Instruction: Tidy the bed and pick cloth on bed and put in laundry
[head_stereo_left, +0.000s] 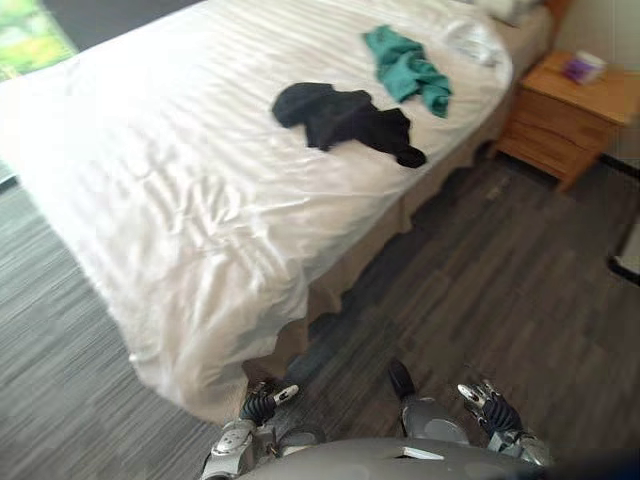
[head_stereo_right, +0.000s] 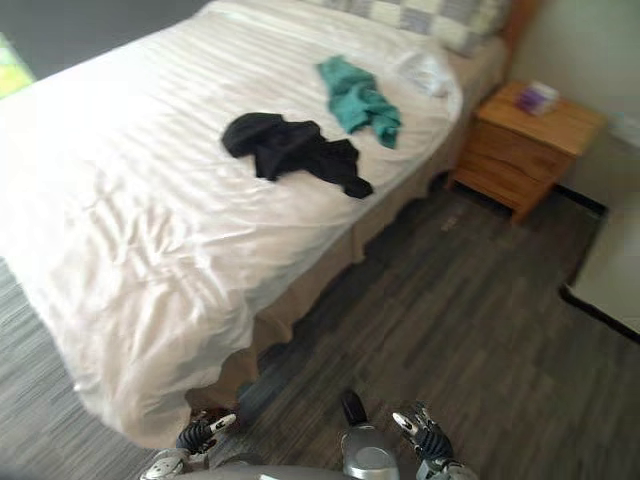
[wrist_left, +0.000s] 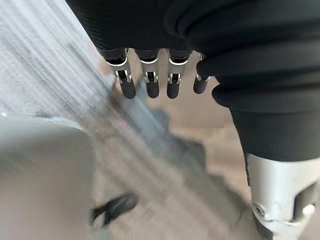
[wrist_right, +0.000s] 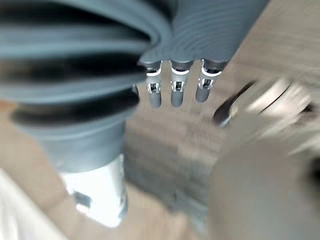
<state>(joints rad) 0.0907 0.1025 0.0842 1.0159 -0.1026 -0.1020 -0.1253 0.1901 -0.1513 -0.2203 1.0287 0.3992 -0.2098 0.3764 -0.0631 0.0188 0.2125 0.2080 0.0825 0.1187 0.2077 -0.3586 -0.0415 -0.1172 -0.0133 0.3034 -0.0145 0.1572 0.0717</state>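
Black cloth (head_stereo_left: 345, 118) and teal cloth (head_stereo_left: 405, 65) lie on the bed (head_stereo_left: 150, 220), well ahead of both robot hands in the left eye view. The left robot hand (head_stereo_left: 262, 402), by the bed's foot corner, looks nearer. Right eye view: the right robot hand (head_stereo_right: 425, 430) hangs over the floor (head_stereo_right: 480, 330). Left wrist view: fingers (wrist_left: 152, 86) straight, empty. Right wrist view: fingers (wrist_right: 176, 94) likewise relaxed, holding nothing.

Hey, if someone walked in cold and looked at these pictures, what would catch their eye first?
A black cloth lies crumpled on the white bed, with a teal cloth just beyond it, nearer the head of the bed. A wooden nightstand stands beside the bed on the robot's right. The left hand and right hand hang low over the floor, fingers relaxed, holding nothing.
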